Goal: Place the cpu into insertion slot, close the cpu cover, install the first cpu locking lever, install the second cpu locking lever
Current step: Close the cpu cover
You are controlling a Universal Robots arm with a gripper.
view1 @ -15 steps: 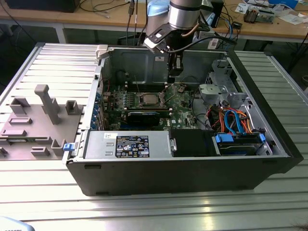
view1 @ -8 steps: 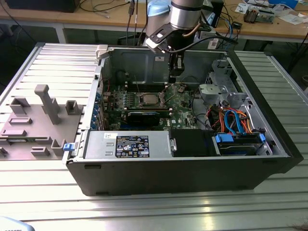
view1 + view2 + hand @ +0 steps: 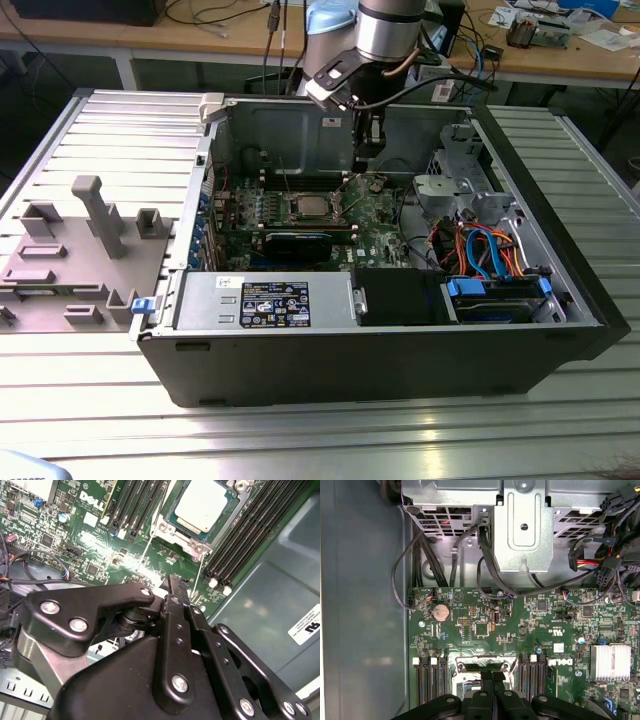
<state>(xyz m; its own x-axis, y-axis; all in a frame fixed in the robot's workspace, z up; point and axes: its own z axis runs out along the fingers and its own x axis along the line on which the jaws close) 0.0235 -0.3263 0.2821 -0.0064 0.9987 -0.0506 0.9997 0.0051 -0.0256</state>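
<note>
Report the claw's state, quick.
Claw: closed, nothing visibly held, poised near the cpu.

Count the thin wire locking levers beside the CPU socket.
2, both in the second wrist view: one lever on the cpu cover's side away from the case wall, the other lever on the side nearer that wall. The gripper may hide their ends.
</note>
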